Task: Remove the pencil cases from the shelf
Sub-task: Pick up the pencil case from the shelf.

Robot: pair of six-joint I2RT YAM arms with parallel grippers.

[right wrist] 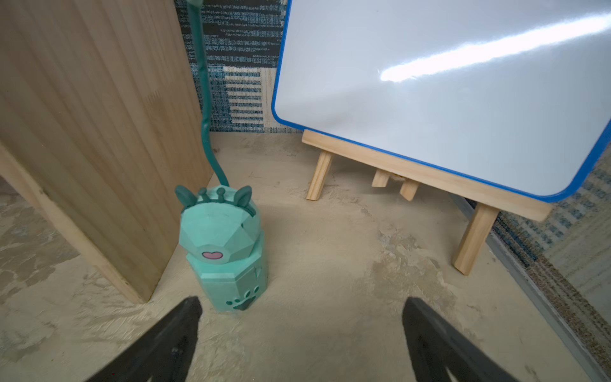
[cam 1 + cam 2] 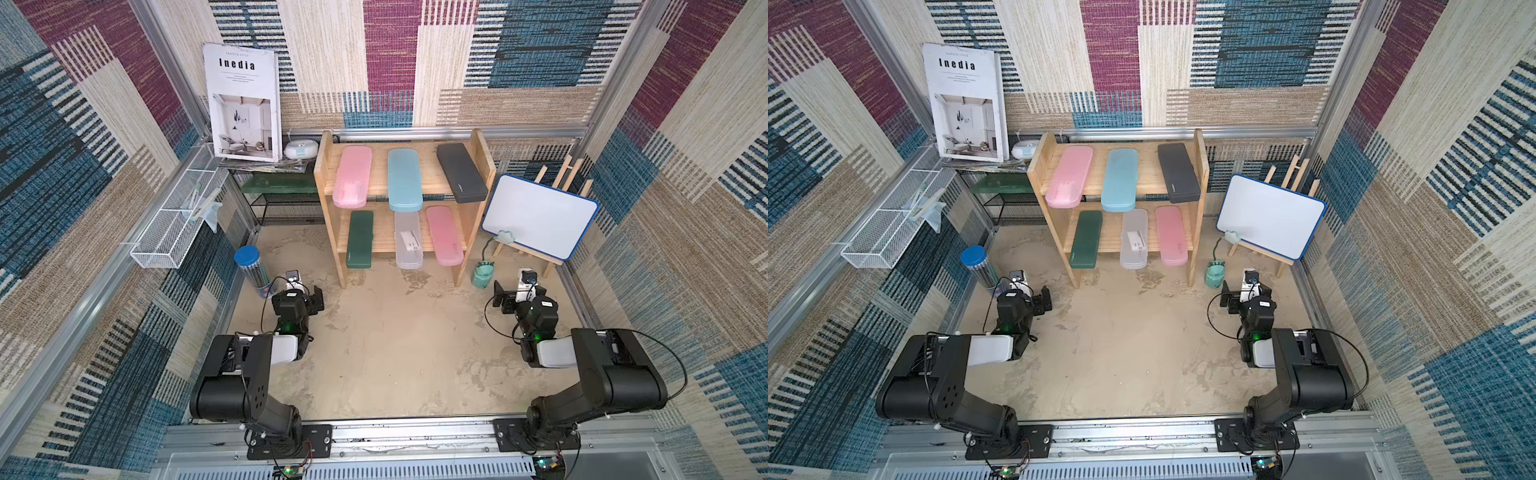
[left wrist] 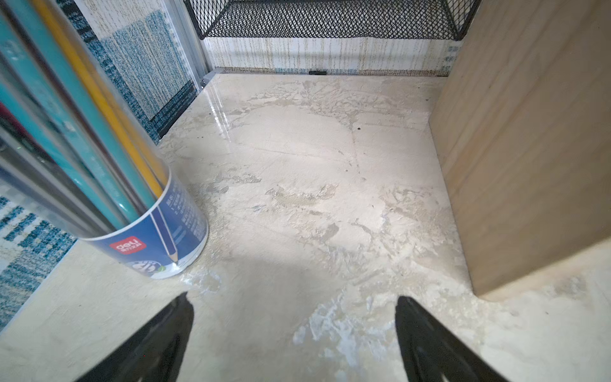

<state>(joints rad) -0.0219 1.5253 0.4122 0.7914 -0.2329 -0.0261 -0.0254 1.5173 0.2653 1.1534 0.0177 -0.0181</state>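
In both top views the wooden shelf (image 2: pixel 328 199) (image 2: pixel 1200 166) stands at the back centre. Its upper tier carries a pink pencil case (image 2: pixel 352 176), a light blue one (image 2: pixel 404 179) and a black one (image 2: pixel 461 172). A dark green case (image 2: pixel 360 238), a frosted clear case (image 2: pixel 408 240) and a second pink case (image 2: pixel 444 235) lie on the lower tier. My left gripper (image 3: pixel 294 304) hangs open and empty low over the table, in front of the shelf's left panel (image 3: pixel 529 148). By the right panel (image 1: pixel 92 132) my right gripper (image 1: pixel 302 304) is open and empty too.
A blue-capped clear tube of pencils (image 2: pixel 249 266) stands just left of the left gripper. A teal animal-shaped lamp (image 1: pixel 228 248) and a whiteboard on an easel (image 2: pixel 540 216) stand near the right gripper. A black mesh rack (image 2: pixel 291 203) and a white wire basket (image 2: pixel 174 224) sit at the left.
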